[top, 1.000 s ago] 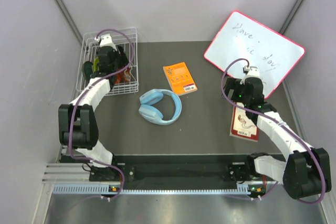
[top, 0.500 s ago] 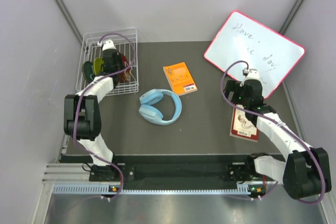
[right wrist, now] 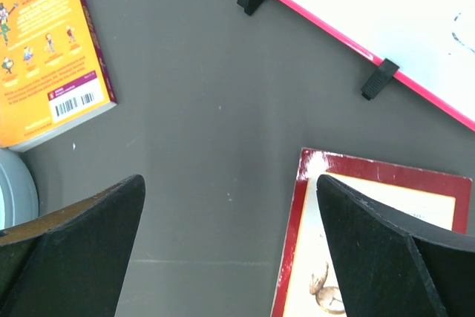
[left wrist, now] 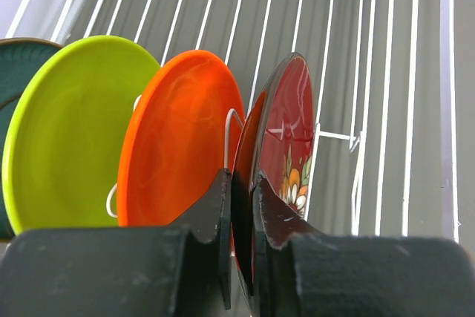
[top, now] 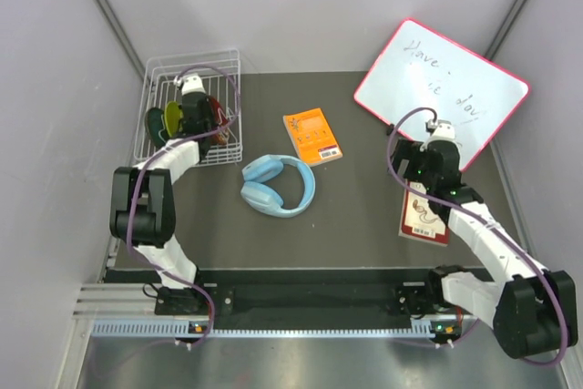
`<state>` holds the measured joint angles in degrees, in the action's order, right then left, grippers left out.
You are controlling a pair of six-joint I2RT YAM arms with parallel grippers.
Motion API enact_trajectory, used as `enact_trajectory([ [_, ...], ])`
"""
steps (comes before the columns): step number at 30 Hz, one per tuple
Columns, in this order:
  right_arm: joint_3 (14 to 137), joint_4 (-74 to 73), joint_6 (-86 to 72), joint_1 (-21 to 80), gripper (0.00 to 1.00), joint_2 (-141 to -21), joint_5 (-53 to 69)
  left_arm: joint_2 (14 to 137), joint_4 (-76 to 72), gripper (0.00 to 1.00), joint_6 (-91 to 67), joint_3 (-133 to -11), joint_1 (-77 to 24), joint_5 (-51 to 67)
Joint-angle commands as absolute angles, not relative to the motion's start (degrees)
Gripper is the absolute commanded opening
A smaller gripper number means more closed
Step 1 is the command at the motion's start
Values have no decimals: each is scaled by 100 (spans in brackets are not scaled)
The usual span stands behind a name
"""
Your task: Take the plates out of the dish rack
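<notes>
The left claw point(left wrist: 243, 235) is inside the dish rack point(left wrist: 371, 72), which sits at the far left corner of the surface point(top: 364, 189). Its fingers are almost together, pinching the rim of the dark red patterned plate point(left wrist: 288, 131), which stands on edge among the tines. In the left wrist view, the orange plate point(left wrist: 178, 139) stands just beside it to the left, then the yellow-green plate point(left wrist: 74, 131), then the teal plate point(left wrist: 11, 64). The right claw point(right wrist: 230, 250) is spread wide and holds nothing. It hangs over bare surface between the orange book point(right wrist: 44, 57) and the red-bordered book point(right wrist: 371, 235).
</notes>
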<state>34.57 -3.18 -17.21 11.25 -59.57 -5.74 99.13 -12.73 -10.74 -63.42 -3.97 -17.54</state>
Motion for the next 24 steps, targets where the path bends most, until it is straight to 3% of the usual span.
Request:
enact_trajectory([
  [1, 3428, -439, -1811, 1187, 98, -5704, -633, 9387, -1731, 0, -1345, -6205, -615, -2293],
  [17, 3489, -677, -1898, 1187, 99, -5414, -554, 8202, -2101, 0, 202, -6275, -1538, -4182],
  [24, 3568, -493, -2231, 1195, 98, -5221, 447, 7305, -555, 0, -771, -6565, -1643, -2490],
])
